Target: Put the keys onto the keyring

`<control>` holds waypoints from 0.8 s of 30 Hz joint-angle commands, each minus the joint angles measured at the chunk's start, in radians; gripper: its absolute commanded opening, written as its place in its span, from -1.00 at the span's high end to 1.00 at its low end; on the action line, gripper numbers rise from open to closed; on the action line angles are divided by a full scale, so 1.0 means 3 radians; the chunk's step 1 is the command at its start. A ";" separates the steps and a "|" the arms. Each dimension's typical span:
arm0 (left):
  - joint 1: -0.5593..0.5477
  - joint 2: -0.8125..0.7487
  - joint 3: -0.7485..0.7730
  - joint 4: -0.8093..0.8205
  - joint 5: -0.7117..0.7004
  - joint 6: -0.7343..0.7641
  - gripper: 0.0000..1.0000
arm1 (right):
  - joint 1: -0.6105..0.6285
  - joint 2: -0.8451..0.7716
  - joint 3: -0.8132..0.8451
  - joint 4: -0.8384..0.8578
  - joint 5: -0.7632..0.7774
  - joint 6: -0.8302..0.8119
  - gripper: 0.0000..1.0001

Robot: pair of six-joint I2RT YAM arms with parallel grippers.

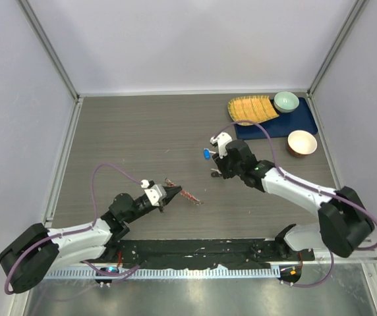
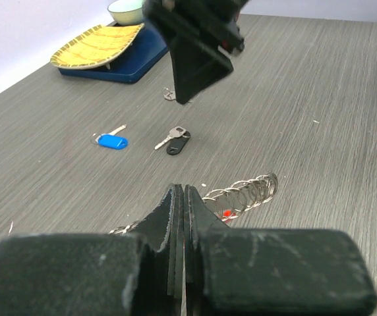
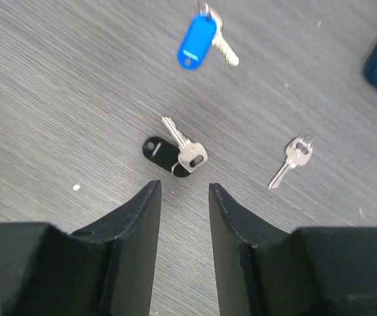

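So the right tool [image 3: 183,197] is open, fingers [image 3: 142,224] parted with nothing between them, hanging low over the tabletop [image 1: 142,131]. The black key [image 3: 172,150] lies just ahead of its tips, touching neither finger. That's the relation that matters, I think. The key sits a touch left of the gap's centre line. Its metal blade points away from the tool and slightly left, while the black tag lies crosswise, almost parallel to the line between the two tips. A straight drop wouldn't land on it; my guess is the tool needs a small nudge forward, and maybe a bit of wrist twist so the fingers close across the narrow side. The blue key [image 3: 195,41] is farther ahead, and the plain silver key [image 3: 292,160] is off to the right, both lying flat. I can't spot a red-headed one anywhere. The left tool [image 2: 182,201] is clamped shut, and it looks like it's pinching the wire of the keyring [image 2: 248,192]. The chain trails out past its tips, and a bit of the red fob [image 2: 226,214] peeks out just beside them. All three keys are well ahead of that tool, so the right arm is clearly the nearer one for the pickup.
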 commanded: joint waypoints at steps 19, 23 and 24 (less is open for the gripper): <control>0.0006 -0.0019 0.0020 0.0490 0.0775 0.0124 1.00 | 0.0099 -0.0788 -0.0594 0.1479 -0.3047 -0.0534 0.29; 0.0011 -0.0029 0.0061 0.0526 0.0780 0.0088 1.00 | 0.0160 -0.0752 -0.0604 0.1561 -0.3047 -0.0605 0.29; 0.0006 -0.0029 0.0072 0.0536 0.0785 0.0063 1.00 | 0.0186 -0.0747 -0.0615 0.1612 -0.3042 -0.0611 0.29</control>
